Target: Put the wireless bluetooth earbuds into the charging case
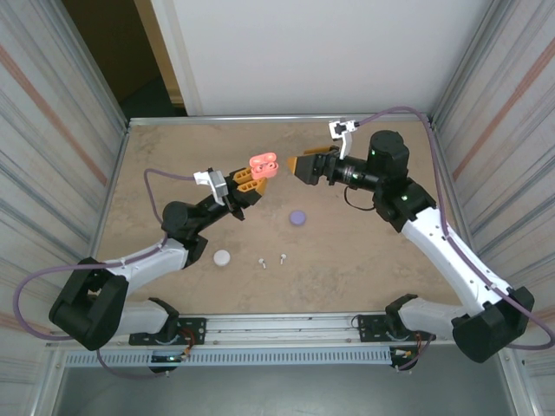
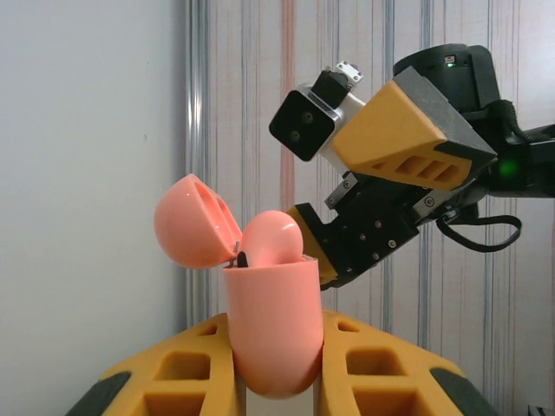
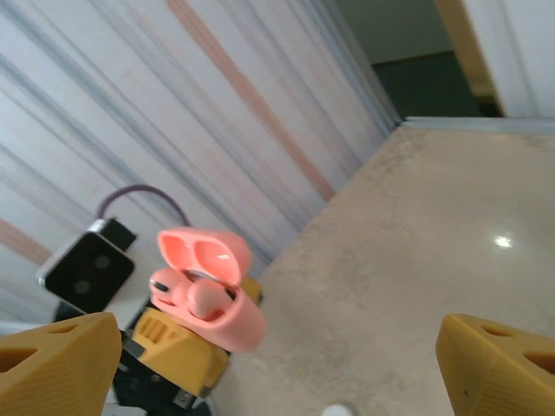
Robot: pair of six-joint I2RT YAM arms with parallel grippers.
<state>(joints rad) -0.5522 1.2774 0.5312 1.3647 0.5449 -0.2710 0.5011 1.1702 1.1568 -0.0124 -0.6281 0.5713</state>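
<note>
Two white earbuds [image 1: 282,257] lie on the table [image 1: 364,260]; left gripper [image 2: 276,368] pinches the open coral-pink charging case [image 2: 273,316], pink earbud [image 2: 270,236] seated inside; right gripper [image 1: 299,167] spread, nearby

Beige marbled tabletop [image 1: 347,251], striped corrugated side walls [image 1: 52,130]; white back panel [image 1: 329,52], dark doorway [image 1: 121,43]

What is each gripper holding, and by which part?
The left gripper clamps the open pink case by its lower body; the right gripper is open, holding nothing.
</note>
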